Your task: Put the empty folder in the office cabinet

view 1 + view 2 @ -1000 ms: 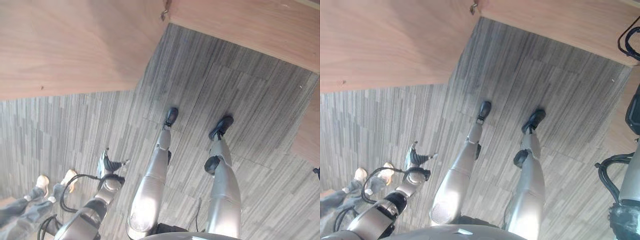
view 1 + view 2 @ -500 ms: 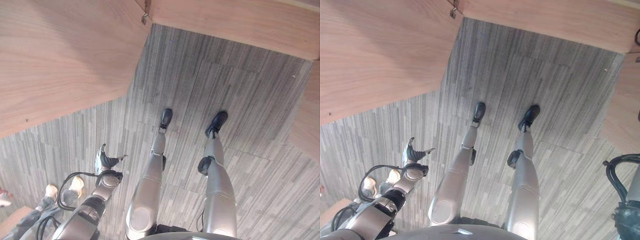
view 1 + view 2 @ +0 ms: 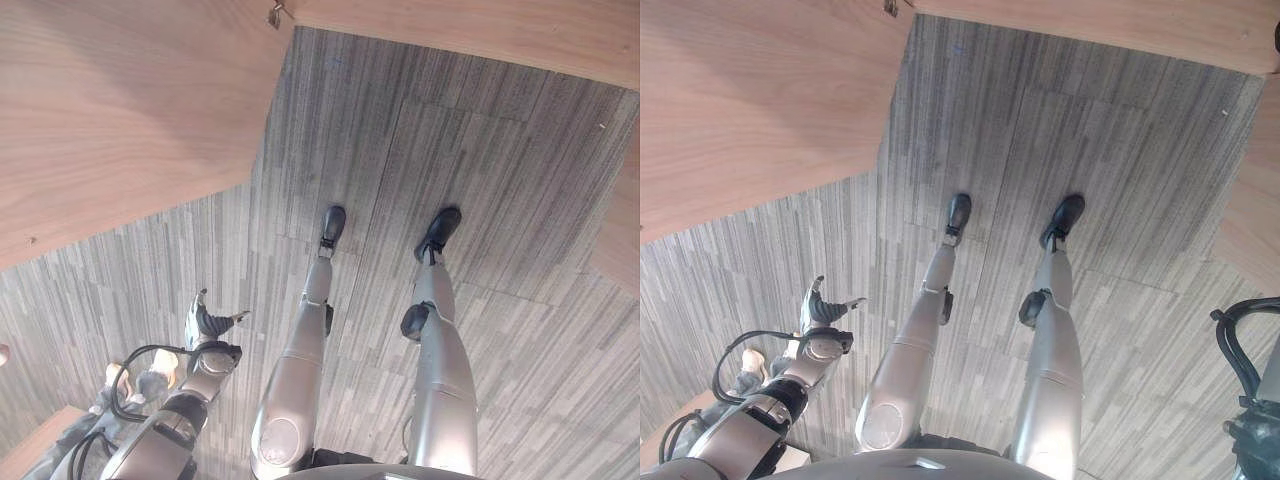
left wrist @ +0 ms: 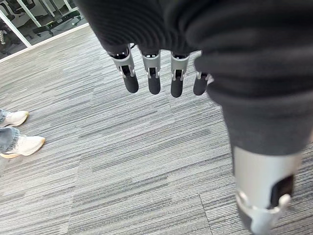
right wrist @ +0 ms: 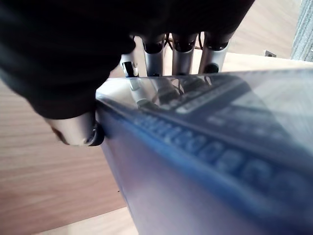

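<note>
— Where's the folder (image 5: pixel 215 161)?
— In the right hand (image 5: pixel 73 63), thumb on one face and fingers (image 5: pixel 182 55) on the other, pinching it near an edge
— What does it look like?
— Blue and translucent with a glossy surface, and a wooden cabinet panel (image 5: pixel 44 181) shows just behind it

glossy blue plastic folder (image 5: pixel 205 161), matt wood cabinet (image 3: pixel 120 110), floor (image 3: pixel 400 130) looks like ribbed grey carpet, maybe
</note>
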Available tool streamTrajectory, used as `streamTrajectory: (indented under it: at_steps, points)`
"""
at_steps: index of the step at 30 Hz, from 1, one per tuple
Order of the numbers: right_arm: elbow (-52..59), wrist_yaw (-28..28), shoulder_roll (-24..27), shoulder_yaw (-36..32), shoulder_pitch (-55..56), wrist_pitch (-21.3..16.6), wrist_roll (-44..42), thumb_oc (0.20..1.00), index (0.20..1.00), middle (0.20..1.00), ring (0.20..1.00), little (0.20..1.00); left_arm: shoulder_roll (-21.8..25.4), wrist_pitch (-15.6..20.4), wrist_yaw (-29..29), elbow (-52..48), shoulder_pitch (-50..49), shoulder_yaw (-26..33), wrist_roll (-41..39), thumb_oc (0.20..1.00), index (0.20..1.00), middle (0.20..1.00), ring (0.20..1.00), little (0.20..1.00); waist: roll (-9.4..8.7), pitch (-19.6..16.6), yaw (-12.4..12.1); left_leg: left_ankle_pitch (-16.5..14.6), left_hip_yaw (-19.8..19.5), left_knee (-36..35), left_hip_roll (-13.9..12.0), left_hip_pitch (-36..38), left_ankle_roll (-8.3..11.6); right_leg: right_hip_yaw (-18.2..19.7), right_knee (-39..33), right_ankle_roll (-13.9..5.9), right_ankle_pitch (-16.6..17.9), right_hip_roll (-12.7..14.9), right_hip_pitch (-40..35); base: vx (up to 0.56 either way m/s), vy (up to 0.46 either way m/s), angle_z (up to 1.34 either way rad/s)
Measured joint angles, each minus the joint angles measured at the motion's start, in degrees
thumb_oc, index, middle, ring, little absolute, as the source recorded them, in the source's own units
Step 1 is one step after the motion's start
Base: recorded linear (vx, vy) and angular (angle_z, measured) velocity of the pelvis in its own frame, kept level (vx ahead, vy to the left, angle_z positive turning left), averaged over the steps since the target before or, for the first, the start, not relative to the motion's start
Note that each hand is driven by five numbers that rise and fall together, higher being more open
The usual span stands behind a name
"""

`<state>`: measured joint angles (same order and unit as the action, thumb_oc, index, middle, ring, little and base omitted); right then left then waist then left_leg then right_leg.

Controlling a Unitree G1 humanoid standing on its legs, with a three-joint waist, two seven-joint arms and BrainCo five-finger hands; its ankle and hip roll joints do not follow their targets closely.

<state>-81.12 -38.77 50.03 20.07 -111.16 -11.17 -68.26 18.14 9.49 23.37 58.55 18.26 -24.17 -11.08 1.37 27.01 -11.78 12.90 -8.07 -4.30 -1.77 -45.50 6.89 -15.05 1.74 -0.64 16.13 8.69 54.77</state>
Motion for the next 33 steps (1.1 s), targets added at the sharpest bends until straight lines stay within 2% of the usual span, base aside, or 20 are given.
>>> streamTrajectory:
  at_steps: [3, 8, 14, 16, 17, 20, 21, 22, 33]
  points:
    - [-0.1, 0.0, -0.5, 0.0, -0.3, 0.0, -0.2, 0.2, 0.2, 0.2, 0.2, 0.2, 0.0, 0.0, 0.0, 0.7, 0.0, 0.1, 0.0, 1.0, 1.0, 1.0, 1.0, 1.0, 0.1, 0.1, -0.2, 0.1, 0.0, 0.0, -0.1, 0.0, 0.12, 0.1, 0.8, 0.28, -0.3, 0.0, 0.4, 0.0, 0.0, 0.0]
    - [-0.5, -0.1, -0.6, 0.3, -2.6, 0.0, -0.5, 0.2, 0.2, 0.2, 0.2, 0.2, -0.3, -0.1, 0.2, 1.1, -0.1, 1.5, -1.6, 1.0, 1.0, 1.0, 1.0, 1.0, 1.43, -0.2, -0.9, 0.3, -0.3, 0.0, -0.2, -0.1, 0.33, 0.1, 2.9, 0.22, -1.7, 0.2, 1.3, 0.02, -0.001, 0.02]
    - [-0.5, 0.0, -1.0, 2.2, -2.6, 0.0, -2.2, 0.2, 0.2, 0.2, 0.2, 0.2, -0.6, -0.1, 0.3, 1.2, -0.1, 1.7, -2.2, 1.0, 1.0, 1.0, 1.0, 1.0, 1.47, -0.2, -0.8, 0.3, -0.3, 0.0, -0.5, -0.3, 0.4, 0.1, 5.5, 0.86, -2.8, 0.2, 2.7, 0.0, 0.0, 0.0]
    - [-0.5, 0.0, -1.2, 2.2, -2.6, 0.0, -2.8, 0.222, 0.222, 0.222, 0.222, 0.222, -0.6, -0.1, 0.3, 1.2, -0.1, 1.7, -2.2, 1.0, 1.0, 1.0, 1.0, 1.0, 1.47, -0.2, -0.7, 0.3, -0.3, 0.0, -0.6, -0.3, 0.4, 0.1, 5.7, 0.93, -2.9, 0.1, 2.8, 0.0, 0.0, 0.0]
    - [-0.5, 0.1, -1.3, 2.2, -2.6, 0.0, -2.8, 0.2, 0.2, 0.2, 0.2, 0.2, -0.6, -0.1, 0.3, 1.2, -0.1, 1.7, -2.2, 1.0, 1.0, 1.0, 1.0, 1.0, 1.47, -0.2, -0.6, 0.3, -0.3, 0.0, -0.7, -0.3, 0.4, 0.1, 5.8, 0.99, -3.0, 0.1, 2.9, 0.0, 0.0, 0.0]
    - [-0.5, 0.7, -2.3, 2.2, -2.6, 0.0, -2.8, 0.2, 0.2, 0.2, 0.2, 0.2, -0.6, -0.1, 0.3, 1.2, 0.0, 1.7, -2.2, 1.0, 1.0, 1.0, 1.0, 1.0, 1.47, -0.2, -0.1, 0.3, -0.3, 0.0, -0.8, -0.6, 0.4, 0.1, 6.0, 1.04, -3.1, 0.0, 3.3, 0.0, 0.0, 0.0]
    - [-0.5, 0.8, -2.6, 2.2, -2.6, 0.0, -2.8, 0.702, 0.702, 0.702, 0.702, 0.702, -0.6, -0.1, 0.3, 1.2, 0.0, 1.7, -2.2, 1.0, 1.0, 1.0, 1.0, 1.0, 1.47, -0.2, 0.0, 0.3, -0.3, 0.0, -0.8, -0.7, 0.41, 0.1, 6.0, 1.04, -3.1, -0.1, 3.4, 0.0, 0.0, 0.0]
    - [-0.5, 0.9, -2.6, 2.2, -2.6, 0.0, -2.8, 1.0, 1.0, 1.0, 1.0, 1.0, -0.6, -0.1, 0.3, 1.2, -0.1, 1.7, -2.2, 1.0, 1.0, 1.0, 1.0, 1.0, 1.47, -0.2, 0.0, 0.3, -0.3, 0.0, -0.8, -0.7, 0.41, 0.1, 6.0, 1.05, -3.1, -0.1, 3.4, 0.0, 0.0, 0.0]
    - [-0.5, 3.4, -3.0, 2.4, -2.6, 0.0, -4.2, 1.0, 1.0, 1.0, 1.0, 1.0, -0.6, -0.1, 0.3, 1.2, 0.0, 1.7, -2.3, 1.0, 1.0, 1.0, 1.0, 1.0, 1.47, -0.2, 0.3, 0.4, -0.3, 0.0, -1.0, -0.7, 0.53, 0.1, 6.1, 1.06, -3.1, -0.2, 3.5, 0.0, 0.0, 0.0]
